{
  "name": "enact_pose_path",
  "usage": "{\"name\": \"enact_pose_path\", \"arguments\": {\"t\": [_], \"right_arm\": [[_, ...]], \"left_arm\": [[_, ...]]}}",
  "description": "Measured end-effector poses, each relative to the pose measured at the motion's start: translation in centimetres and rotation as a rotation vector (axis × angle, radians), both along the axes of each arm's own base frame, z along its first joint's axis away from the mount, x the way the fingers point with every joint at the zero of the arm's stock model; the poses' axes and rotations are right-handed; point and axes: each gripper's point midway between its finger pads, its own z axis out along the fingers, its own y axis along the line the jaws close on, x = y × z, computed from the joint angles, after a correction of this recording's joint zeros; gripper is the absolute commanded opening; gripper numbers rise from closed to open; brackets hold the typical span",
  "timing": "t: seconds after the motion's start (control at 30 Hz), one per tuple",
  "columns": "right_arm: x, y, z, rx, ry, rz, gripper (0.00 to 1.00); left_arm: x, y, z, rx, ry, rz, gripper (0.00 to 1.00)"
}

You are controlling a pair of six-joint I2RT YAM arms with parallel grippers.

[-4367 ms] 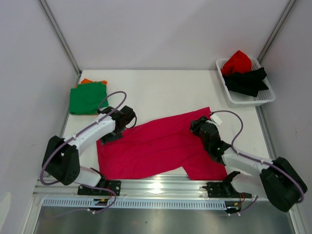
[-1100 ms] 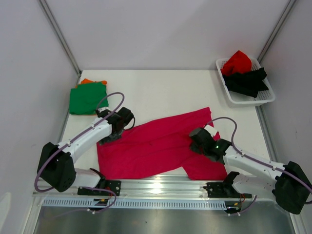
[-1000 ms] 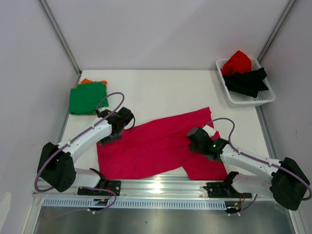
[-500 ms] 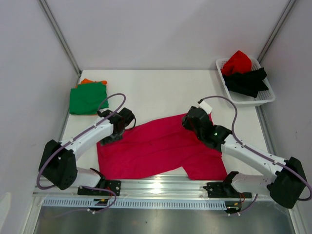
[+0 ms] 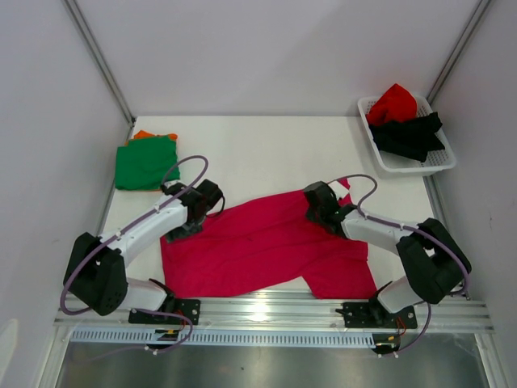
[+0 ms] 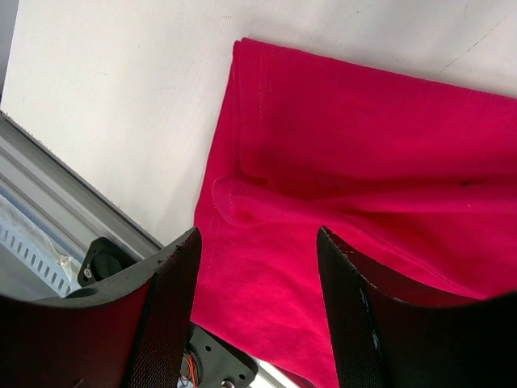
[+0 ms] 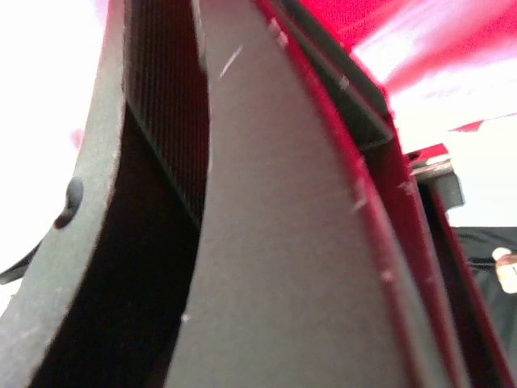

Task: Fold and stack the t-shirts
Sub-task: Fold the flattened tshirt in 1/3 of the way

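A magenta-pink t-shirt (image 5: pixel 258 242) lies spread flat across the near middle of the table. My left gripper (image 5: pixel 192 213) hangs over its far left corner with the jaws open. The left wrist view shows the cloth (image 6: pixel 339 145) below that open gripper (image 6: pixel 258 238). My right gripper (image 5: pixel 317 206) sits low on the shirt's far right edge. In the right wrist view its fingers (image 7: pixel 266 202) stand pressed close together with pink cloth (image 7: pixel 452 32) beside them. A folded green shirt (image 5: pixel 145 163) lies on an orange one (image 5: pixel 144 134) at the back left.
A white lattice basket (image 5: pixel 404 166) at the back right holds a red shirt (image 5: pixel 392 103) and a black shirt (image 5: pixel 412 133). Grey walls close in the table on three sides. A metal rail (image 5: pixel 266 311) runs along the near edge.
My right gripper has come down lower over the shirt's far right edge, and the right arm now lies low across the cloth. The left arm has barely moved.
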Motion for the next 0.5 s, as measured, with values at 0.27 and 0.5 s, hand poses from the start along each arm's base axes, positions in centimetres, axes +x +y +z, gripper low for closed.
{"name": "enact_pose_path", "arguments": {"t": [0.27, 0.5], "right_arm": [[-2.2, 1.0, -0.8, 0.04, 0.056, 0.034, 0.22], [-7.0, 0.9, 1.1, 0.11, 0.071, 0.066, 0.23]], "left_arm": [[-0.2, 0.1, -0.1, 0.002, 0.003, 0.0, 0.63], [-0.2, 0.1, -0.1, 0.002, 0.003, 0.0, 0.62]]}}
